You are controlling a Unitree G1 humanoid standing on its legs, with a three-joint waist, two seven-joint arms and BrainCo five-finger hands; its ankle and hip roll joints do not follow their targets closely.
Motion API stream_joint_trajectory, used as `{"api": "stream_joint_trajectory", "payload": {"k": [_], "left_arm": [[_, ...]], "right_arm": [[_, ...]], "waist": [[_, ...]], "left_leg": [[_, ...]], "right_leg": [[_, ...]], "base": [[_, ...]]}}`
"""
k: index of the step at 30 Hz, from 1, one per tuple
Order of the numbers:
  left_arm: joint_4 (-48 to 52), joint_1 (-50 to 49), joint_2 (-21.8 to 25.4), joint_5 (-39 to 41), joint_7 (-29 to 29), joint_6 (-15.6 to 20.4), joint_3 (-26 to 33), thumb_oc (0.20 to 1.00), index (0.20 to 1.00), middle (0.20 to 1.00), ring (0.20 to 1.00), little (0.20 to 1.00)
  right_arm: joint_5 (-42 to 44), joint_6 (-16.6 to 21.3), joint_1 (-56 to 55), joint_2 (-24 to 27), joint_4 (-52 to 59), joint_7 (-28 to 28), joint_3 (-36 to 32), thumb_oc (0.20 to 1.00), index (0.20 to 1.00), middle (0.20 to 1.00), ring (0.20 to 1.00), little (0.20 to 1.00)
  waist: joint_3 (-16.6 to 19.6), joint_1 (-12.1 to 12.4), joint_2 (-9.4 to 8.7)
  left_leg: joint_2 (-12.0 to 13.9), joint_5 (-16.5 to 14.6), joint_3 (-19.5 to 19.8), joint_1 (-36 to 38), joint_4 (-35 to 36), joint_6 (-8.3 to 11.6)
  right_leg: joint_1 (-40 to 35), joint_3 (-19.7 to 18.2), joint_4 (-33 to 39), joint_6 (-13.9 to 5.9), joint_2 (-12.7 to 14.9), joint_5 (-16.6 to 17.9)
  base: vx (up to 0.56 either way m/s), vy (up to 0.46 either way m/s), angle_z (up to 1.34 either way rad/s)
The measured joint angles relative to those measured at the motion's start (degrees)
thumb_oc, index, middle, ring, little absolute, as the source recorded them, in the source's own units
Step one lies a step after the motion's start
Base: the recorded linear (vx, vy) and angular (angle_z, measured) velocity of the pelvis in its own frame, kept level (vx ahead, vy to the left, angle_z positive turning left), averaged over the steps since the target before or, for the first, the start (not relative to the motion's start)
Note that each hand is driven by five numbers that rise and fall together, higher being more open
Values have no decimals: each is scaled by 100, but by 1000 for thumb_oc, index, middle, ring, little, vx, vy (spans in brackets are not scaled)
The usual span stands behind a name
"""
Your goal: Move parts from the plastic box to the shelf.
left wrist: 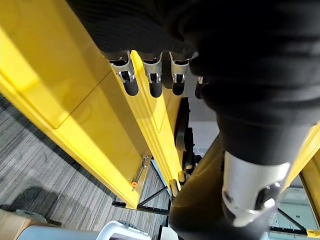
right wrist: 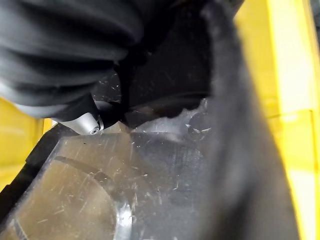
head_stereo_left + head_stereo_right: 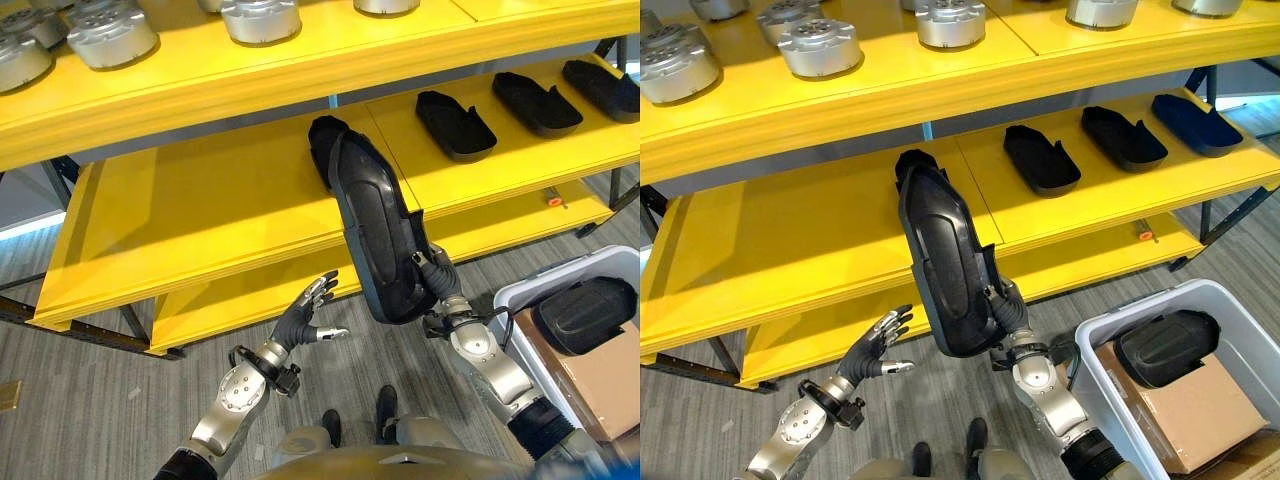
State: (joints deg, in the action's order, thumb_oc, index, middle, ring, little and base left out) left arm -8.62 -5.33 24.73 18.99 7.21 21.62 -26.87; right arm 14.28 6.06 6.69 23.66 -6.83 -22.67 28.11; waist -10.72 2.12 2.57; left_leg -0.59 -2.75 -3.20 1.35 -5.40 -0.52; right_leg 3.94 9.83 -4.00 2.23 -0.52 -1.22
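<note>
Held part: a long black moulded plastic cover (image 3: 945, 265) stands nearly upright in front of the yellow shelf (image 3: 790, 250); its top end reaches over the middle shelf's front, its lower end is below the shelf edge
Right hand: the right hand (image 3: 1008, 310) is clamped on the cover's lower edge, fingers curled round it
Left hand: the left hand (image 3: 878, 345) hangs to the left of the cover, apart from it; fingers straight and spread, holding nothing
Placed parts: three black covers (image 3: 1040, 158) lie in a row on the middle shelf's right half
Plastic box: the grey plastic box (image 3: 1092, 340) stands at lower right; another black cover (image 3: 1165, 345) rests on a cardboard carton (image 3: 1180, 410) inside it
Top shelf: round silver metal housings (image 3: 820, 45) stand in several rows
</note>
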Motion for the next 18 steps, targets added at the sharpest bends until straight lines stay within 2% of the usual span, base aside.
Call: {"api": "stream_joint_trajectory", "payload": {"k": [1,2,4,5,6,8,10,11,12,14,15,16,18], "left_arm": [[-13,39,-1,0,1,0,-16,1000,1000,1000,1000,1000],[-11,187,-21,-1,67,11,-25,1000,1000,1000,1000,1000],[-12,214,-24,-1,142,12,-20,1000,1000,1000,1000,1000],[-79,264,-10,1,176,6,-32,1000,1000,1000,1000,1000],[-121,307,4,1,181,2,-37,1000,1000,1000,1000,1000],[-121,354,-22,3,172,-4,-41,1000,1000,1000,1000,1000],[-190,497,-14,2,148,-23,-215,1000,1000,1000,1000,1000],[-252,567,-18,2,136,-27,-275,1000,1000,1000,1000,1000],[-276,584,-19,5,121,-18,-288,1000,1000,1000,1000,1000],[-456,692,-23,6,118,-11,-331,1000,1000,1000,1000,1000],[-531,705,-55,26,114,-10,-330,1000,1000,1000,1000,1000],[-558,620,-116,74,120,-14,-331,1000,1000,1000,1000,1000],[-549,502,-208,84,124,-13,-337,1000,1000,1000,1000,1000]], "right_arm": [[-18,0,2,16,27,-12,-1,200,200,200,200,200],[-129,5,46,105,141,-33,-33,200,200,200,200,200],[-169,11,92,113,147,-69,-61,200,200,200,200,200],[-173,8,88,47,137,-94,-82,200,200,200,200,200],[-173,5,80,-21,140,-122,-87,200,200,200,200,200],[-193,5,114,-47,144,-115,-111,200,200,200,200,200],[-210,-5,193,-14,108,-67,-123,200,200,200,200,200],[-209,-19,202,-9,107,-55,-122,200,200,200,200,200],[-211,-15,202,-2,100,-36,-125,200,200,200,200,200],[-208,-20,197,-5,28,-39,-187,200,200,200,200,200],[-212,-16,202,-34,5,-42,-238,200,200,200,200,200],[-207,-13,197,68,11,-63,-264,200,200,200,200,200],[-206,-14,175,271,22,-62,-270,200,200,200,200,200]], "waist": [[-8,-6,-5],[-61,-152,-13],[-111,-199,3],[-151,-308,-25],[-180,-444,-85],[-237,-468,-161],[-349,-439,-98],[-408,-432,-103],[-472,-436,-136],[-487,-465,-138],[-522,-461,-173],[-544,-476,-199],[-426,-563,13]], "left_leg": [[-23,25,-26,-40,-65,36],[-75,89,-481,-190,-335,127],[-27,2,-1012,-263,-495,31],[228,-270,-1385,-332,-865,39],[468,-303,-1583,-356,-998,74],[821,-258,-1623,-265,-712,143],[1161,-39,-1263,-159,-16,496],[1265,166,-1192,-149,221,608],[1423,341,-1129,-210,299,623],[1667,630,-847,-453,202,851],[1879,781,-752,-652,151,841],[1950,847,-791,-813,-82,689],[1846,1045,-920,-783,-108,413]], "right_leg": [[-9,31,3,-1,35,-1],[-84,305,4,185,219,-7],[-84,450,-85,359,280,-84],[-165,686,-48,427,350,-141],[-215,864,-40,442,398,-214],[-91,776,-231,350,448,-287],[-74,595,-208,324,543,-285],[-123,531,-219,309,623,-275],[-203,480,-229,235,748,-262],[-251,542,-301,101,886,-326],[-253,435,-369,-11,1019,-383],[-265,309,-531,-312,1328,-444],[-382,258,-506,-661,1481,-414]], "base": [[25,23,92],[97,84,83],[92,121,69],[26,119,72],[46,164,86],[146,276,32],[151,337,-20],[71,232,-26],[87,361,-17],[74,370,-11],[92,459,-37],[91,442,-37],[74,352,-19]]}}
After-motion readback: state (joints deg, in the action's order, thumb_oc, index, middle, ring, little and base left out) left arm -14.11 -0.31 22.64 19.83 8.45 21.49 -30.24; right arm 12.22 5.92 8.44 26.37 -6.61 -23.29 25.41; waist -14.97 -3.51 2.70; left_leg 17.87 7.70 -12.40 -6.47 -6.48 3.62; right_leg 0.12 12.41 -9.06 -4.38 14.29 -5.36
